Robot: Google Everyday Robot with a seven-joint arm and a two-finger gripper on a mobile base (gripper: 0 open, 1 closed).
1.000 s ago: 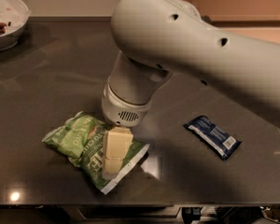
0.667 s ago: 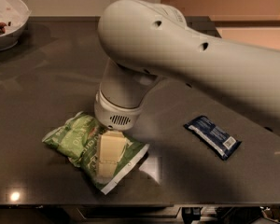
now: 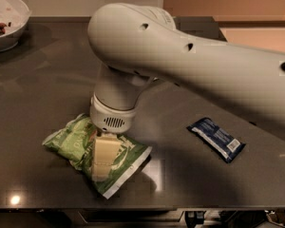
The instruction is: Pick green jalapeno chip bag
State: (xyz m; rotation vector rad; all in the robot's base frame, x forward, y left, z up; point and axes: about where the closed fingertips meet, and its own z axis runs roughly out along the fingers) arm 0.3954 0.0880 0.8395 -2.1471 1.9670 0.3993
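Observation:
The green jalapeno chip bag (image 3: 71, 141) lies flat on the dark table (image 3: 47, 80) near its front edge, crinkled, with a white edge at its lower right. My gripper (image 3: 103, 160) comes down at a slight tilt from the big white arm (image 3: 190, 61) and sits on top of the bag's middle. One cream-coloured finger (image 3: 104, 156) shows, pressed against the bag; the other is hidden behind it and the wrist.
A small dark-blue packet (image 3: 216, 139) lies to the right of the bag. A white bowl (image 3: 7, 20) with dark bits in it stands at the back left corner. The table's front edge runs just below the bag.
The arm has swung left and lowered, bringing the gripper further down onto the bag. The bag and the blue packet have not moved.

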